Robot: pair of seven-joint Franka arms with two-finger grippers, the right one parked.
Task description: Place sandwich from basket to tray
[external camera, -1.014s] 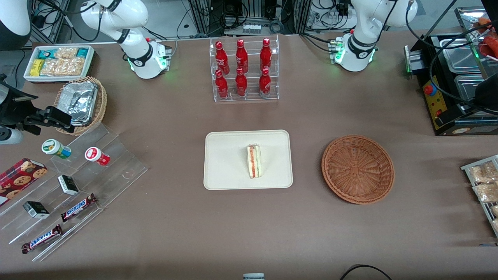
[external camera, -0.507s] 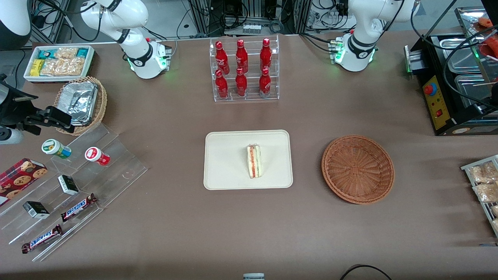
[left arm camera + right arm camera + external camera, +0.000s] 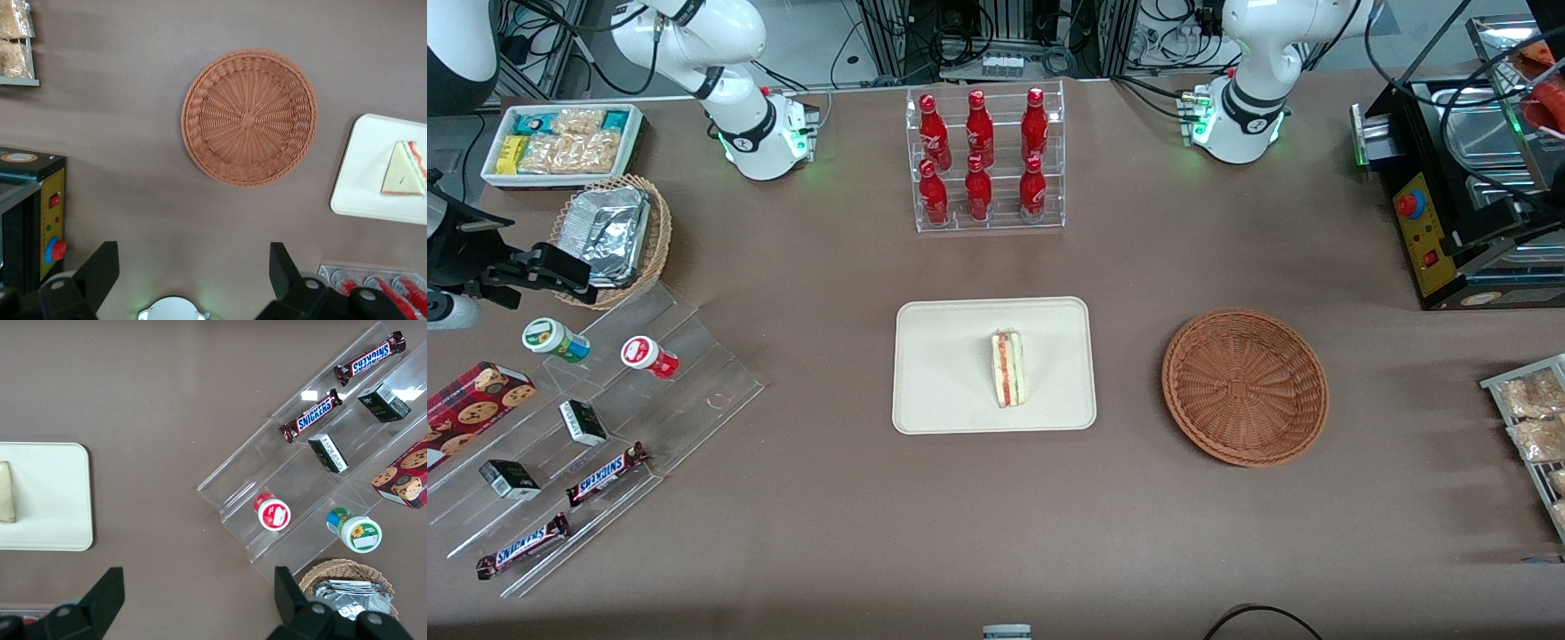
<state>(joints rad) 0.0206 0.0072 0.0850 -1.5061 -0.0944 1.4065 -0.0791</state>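
Sandwich (image 3: 1008,369) on its edge on tray (image 3: 943,391), gripper (image 3: 193,273) open

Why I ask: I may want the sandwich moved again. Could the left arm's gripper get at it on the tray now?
Probably yes. The sandwich lies uncovered on the tray, nothing over it. The gripper hangs high above the table beside the empty basket, fingers open.
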